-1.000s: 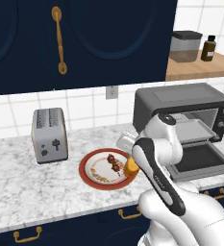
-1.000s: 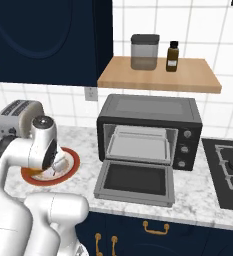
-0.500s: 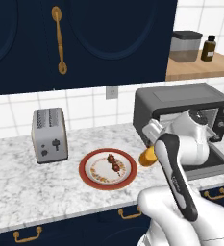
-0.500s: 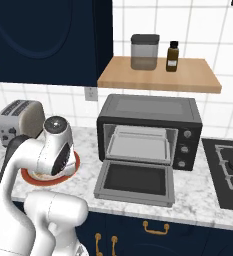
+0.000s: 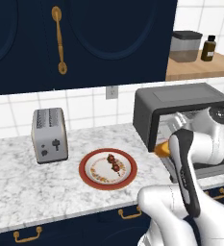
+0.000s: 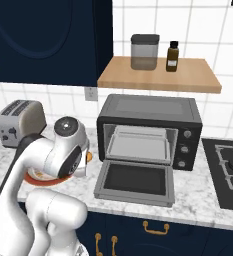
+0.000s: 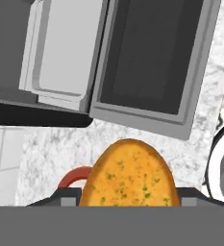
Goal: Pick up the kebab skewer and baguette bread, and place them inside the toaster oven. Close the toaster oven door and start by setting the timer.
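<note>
Fingers (image 7: 128,199) clamp the baguette (image 7: 129,174) above the surface (image 5: 27,187), at the oven's (image 6: 150,131) nine o'clock. Oven door (image 6: 135,182) hangs open. Skewer (image 5: 114,162) lies on the plate (image 5: 92,180).

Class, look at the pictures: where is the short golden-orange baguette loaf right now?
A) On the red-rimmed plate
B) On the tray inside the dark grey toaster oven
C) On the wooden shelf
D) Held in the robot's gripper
D: the short golden-orange baguette loaf sits between the gripper fingers, short of the open dark grey toaster oven.
</note>
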Robot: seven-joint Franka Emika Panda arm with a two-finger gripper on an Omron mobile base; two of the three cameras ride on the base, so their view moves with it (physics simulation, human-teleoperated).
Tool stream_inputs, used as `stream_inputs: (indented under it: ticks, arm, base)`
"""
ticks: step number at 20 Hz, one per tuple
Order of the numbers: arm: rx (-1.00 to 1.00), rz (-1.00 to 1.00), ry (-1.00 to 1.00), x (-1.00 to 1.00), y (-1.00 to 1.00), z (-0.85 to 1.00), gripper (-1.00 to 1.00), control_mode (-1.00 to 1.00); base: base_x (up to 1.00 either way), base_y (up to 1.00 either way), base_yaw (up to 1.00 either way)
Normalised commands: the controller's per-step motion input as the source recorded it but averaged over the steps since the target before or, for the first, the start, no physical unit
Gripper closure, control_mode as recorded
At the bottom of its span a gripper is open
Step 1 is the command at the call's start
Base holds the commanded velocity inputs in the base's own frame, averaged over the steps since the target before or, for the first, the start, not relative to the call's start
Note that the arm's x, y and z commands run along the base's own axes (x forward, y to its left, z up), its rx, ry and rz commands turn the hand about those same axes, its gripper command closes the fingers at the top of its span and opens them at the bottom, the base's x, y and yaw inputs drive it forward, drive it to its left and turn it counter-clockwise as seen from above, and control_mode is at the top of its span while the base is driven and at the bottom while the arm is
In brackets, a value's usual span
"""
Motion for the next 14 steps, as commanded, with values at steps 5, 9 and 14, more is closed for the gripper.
stream_inputs:
  ticks: [5,9,14]
  arm:
    - [0.0,-0.15,0.0,0.0,-0.65,0.0,1.0,-1.0]
    - [0.01,-0.16,-0.01,0.0,-0.71,0.08,1.0,-1.0]
    - [0.03,-0.04,0.0,0.05,-0.78,0.29,1.0,-1.0]
  base:
    - [0.0,0.0,0.0]
    - [0.0,0.0,0.0]
    - [0.0,0.0,0.0]
